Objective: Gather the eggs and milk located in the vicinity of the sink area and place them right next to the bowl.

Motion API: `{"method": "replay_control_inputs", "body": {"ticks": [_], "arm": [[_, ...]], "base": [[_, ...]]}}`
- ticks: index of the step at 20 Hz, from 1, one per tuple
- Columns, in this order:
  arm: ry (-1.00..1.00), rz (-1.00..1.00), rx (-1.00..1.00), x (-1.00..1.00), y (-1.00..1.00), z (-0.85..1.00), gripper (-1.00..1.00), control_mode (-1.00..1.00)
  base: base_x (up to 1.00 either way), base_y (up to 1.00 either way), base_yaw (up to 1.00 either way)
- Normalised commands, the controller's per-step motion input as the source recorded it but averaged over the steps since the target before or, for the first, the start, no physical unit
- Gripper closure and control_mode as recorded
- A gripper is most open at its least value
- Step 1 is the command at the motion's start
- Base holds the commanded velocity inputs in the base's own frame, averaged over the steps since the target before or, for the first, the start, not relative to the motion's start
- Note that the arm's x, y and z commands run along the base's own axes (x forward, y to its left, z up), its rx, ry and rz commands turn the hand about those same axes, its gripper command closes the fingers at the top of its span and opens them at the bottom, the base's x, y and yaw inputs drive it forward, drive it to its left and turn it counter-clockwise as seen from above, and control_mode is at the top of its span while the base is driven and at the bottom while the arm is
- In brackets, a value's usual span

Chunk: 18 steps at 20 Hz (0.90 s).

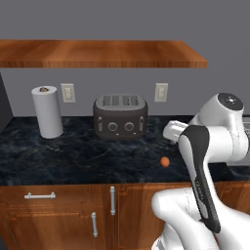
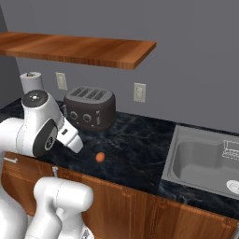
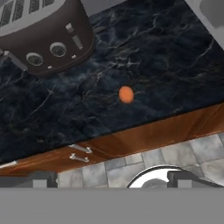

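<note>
Claw point(image 3: 112, 180) tips barely visible, apparently wide, above egg point(image 3: 126, 94); sink point(image 2: 205, 161) cropped.

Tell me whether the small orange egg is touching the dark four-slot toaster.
Apart. In the hand view, the small orange egg lies alone on the black marble counter, with bare counter between it and the dark four-slot toaster.

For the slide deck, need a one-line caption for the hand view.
Hand camera looks down on a lone egg lying on the dark marble counter near its front edge, toaster behind it.
</note>
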Motion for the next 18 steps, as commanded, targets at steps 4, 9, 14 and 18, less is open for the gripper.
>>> {"method": "replay_control_inputs", "body": {"ticks": [4, 9, 14, 18], "arm": [[0.01, 0.12, -0.05, 0.03, -0.04, -0.35, -1.0, -1.0], [-0.03, 0.05, -0.08, 0.04, -0.04, -0.5, -1.0, -1.0], [-0.04, 0.04, -0.07, 0.18, -0.07, -0.53, -1.0, -1.0], [0.0, 0.06, -0.02, 0.3, -0.16, -0.41, -1.0, -1.0]], "base": [[0.0, 0.0, 0.0], [0.0, 0.0, 0.0], [0.0, 0.0, 0.0], [0.0, 0.0, 0.0]]}}
